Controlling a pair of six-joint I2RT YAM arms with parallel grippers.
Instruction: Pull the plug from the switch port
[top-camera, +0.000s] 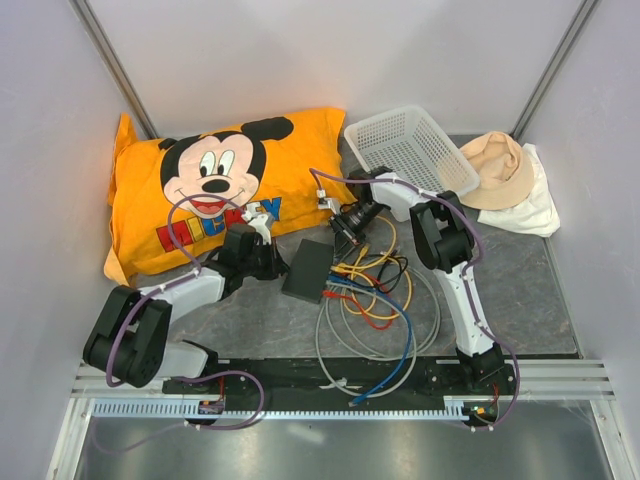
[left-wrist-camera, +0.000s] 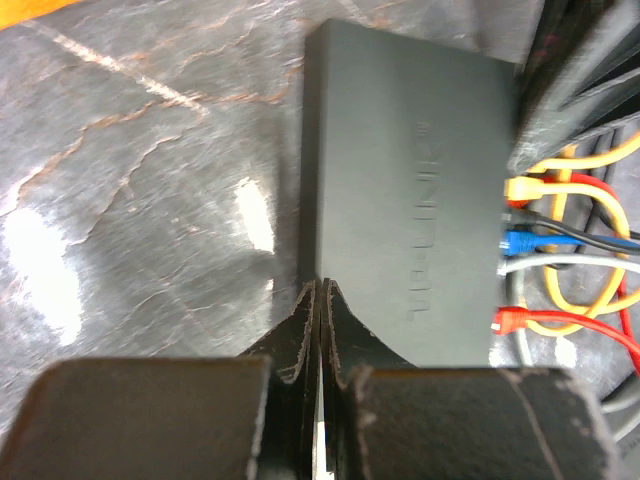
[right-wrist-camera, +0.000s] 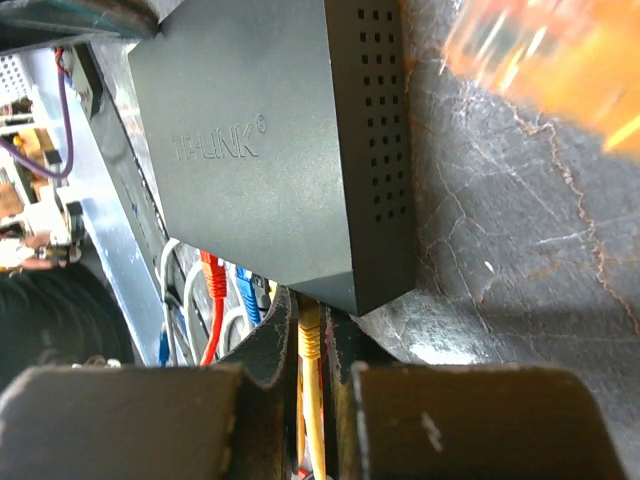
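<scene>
Seen from above, a black switch (top-camera: 308, 270) lay flat near the middle of the bench (top-camera: 520, 300). Its ports faced 3 o'clock, where loose cables (top-camera: 385, 300) spread out.

The left fingers (left-wrist-camera: 298, 345) were pressed together and held nothing. They sat at the switch's 9 o'clock edge, touching it or nearly so, apparently to brace it.

The right fingers (right-wrist-camera: 270, 345) reached in from 1 o'clock and pinched the yellow plug (right-wrist-camera: 309, 322) right at the port edge. The plug looked seated in its port, not yet out. A blue plug (left-wrist-camera: 520, 240) and a red plug (left-wrist-camera: 508, 320) sat in the same row beside it.

Progress, as a judgement: the grasp was made and the switch seemed steadied. The pull itself was left to do, drawing the yellow plug straight away from the port toward 3 o'clock.
</scene>
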